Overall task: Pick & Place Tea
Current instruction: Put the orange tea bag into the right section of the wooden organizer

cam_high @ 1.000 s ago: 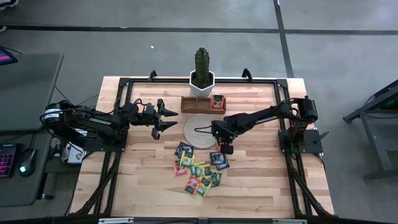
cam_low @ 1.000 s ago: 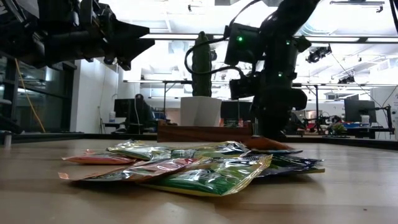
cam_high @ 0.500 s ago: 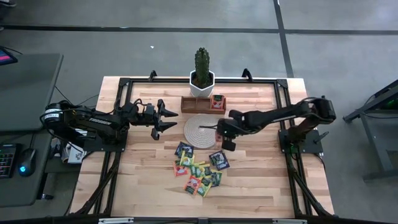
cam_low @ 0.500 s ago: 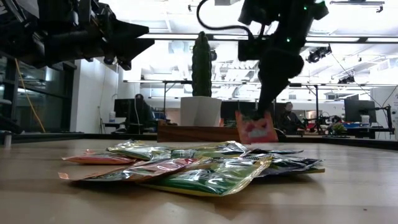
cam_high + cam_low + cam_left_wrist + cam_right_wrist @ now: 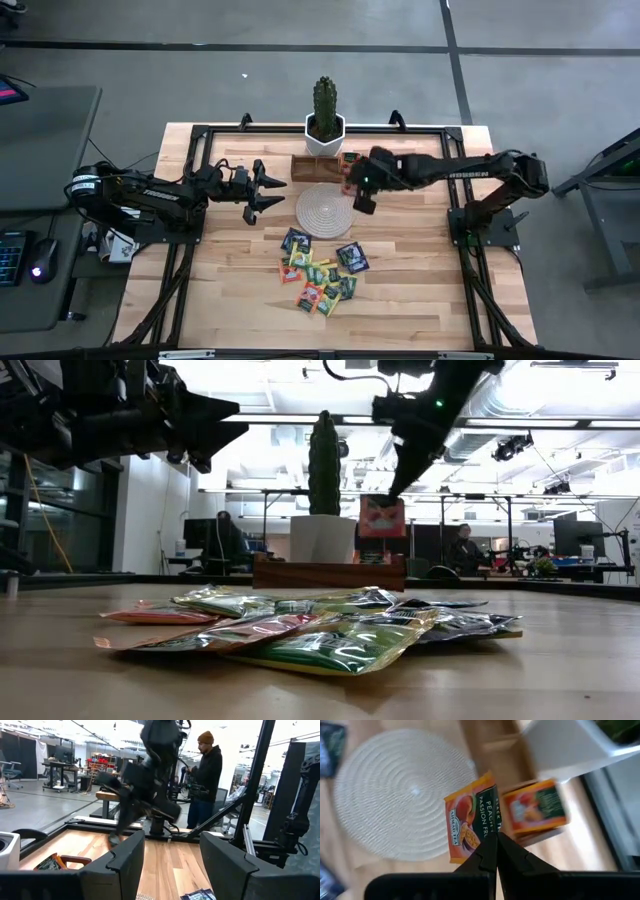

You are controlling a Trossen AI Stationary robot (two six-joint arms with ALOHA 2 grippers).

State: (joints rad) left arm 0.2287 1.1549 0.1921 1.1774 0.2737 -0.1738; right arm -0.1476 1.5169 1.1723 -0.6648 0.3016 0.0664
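Now the right pincer [image 5: 492, 851] has lifted a sachet [image 5: 472, 816] trayward.

Orange tea sachet [image 5: 472, 817] pinched in right claw [image 5: 496, 837] above tray; remaining sachets [image 5: 322, 268] heaped mid-table.

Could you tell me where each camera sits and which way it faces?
High view: above the table, looking straight down; both arms show, right gripper near the wooden tray.
Low view: at tabletop height, looking across the tea sachet pile; arms enter from above.
Left wrist view: looks past the open left gripper toward a person.
Right wrist view: looks down past shut fingers on the held peach tea sachet.
Shared: low and right wrist views both show that sachet.
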